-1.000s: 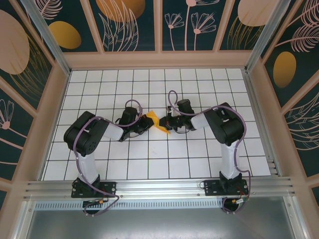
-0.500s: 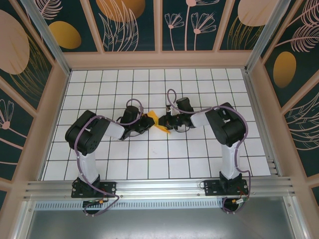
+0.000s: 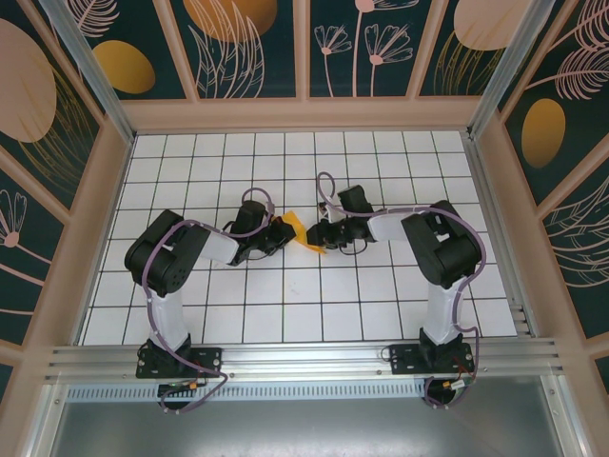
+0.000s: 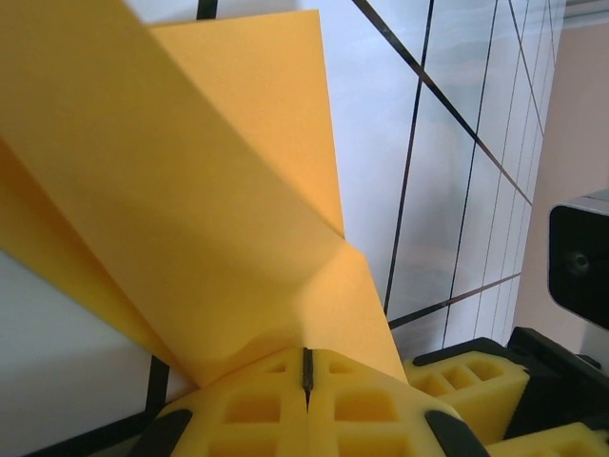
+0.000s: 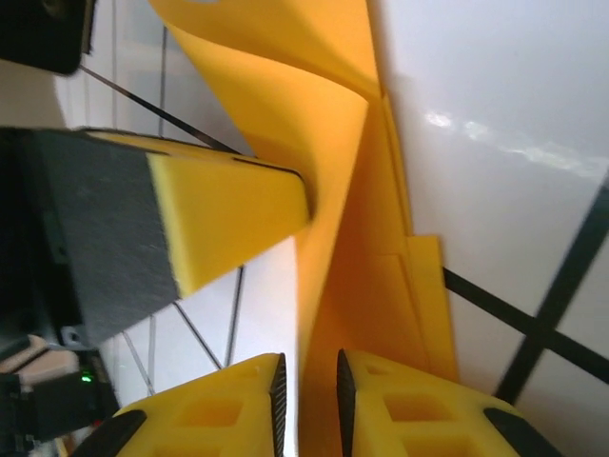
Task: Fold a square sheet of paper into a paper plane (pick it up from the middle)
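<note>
The square sheet of paper (image 3: 304, 234) is a small creased orange-yellow shape, folded into layers, lifted just off the tiles at mid-table between both grippers. My left gripper (image 3: 283, 231) holds its left end; in the left wrist view the yellow pads (image 4: 306, 354) are pressed together on the paper (image 4: 190, 181). My right gripper (image 3: 324, 235) meets it from the right. In the right wrist view the jaws (image 5: 309, 369) stand slightly apart, with a folded edge of the paper (image 5: 357, 200) running down into the gap, not pinched. A left finger (image 5: 228, 214) shows beside the fold.
White tiled floor (image 3: 285, 314) with black grid lines, boxed in by beige frame and dark leaf-patterned panels (image 3: 243, 48). Both arms bend inward toward the middle. The right gripper's yellow fingers (image 4: 471, 381) sit close beside the left gripper.
The right gripper's jaws have parted from the paper they were shut on. The right arm's elbow has shifted a little right. The left gripper keeps its grip and place.
</note>
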